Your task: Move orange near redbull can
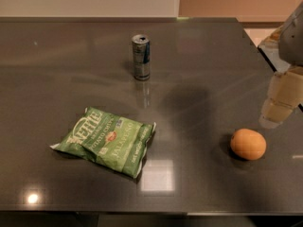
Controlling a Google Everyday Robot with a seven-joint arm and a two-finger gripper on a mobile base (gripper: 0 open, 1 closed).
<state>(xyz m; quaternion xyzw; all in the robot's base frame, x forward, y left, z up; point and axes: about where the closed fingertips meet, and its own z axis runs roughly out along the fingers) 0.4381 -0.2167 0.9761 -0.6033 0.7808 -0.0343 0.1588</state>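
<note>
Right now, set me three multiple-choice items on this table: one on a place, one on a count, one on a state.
1. The redbull can is: A upright; B lying on its side; C crushed flat.
2. Against the green chip bag, the orange lies: A on top of it; B under it; C apart, to its right in the view.
3. Things resting on the table: A two; B three; C five.
Answers: 1 A, it stands on its base with the silver top up. 2 C, bare table separates them, and the gripper hangs by the orange at the view's right edge. 3 B, only can, bag and orange.
</note>
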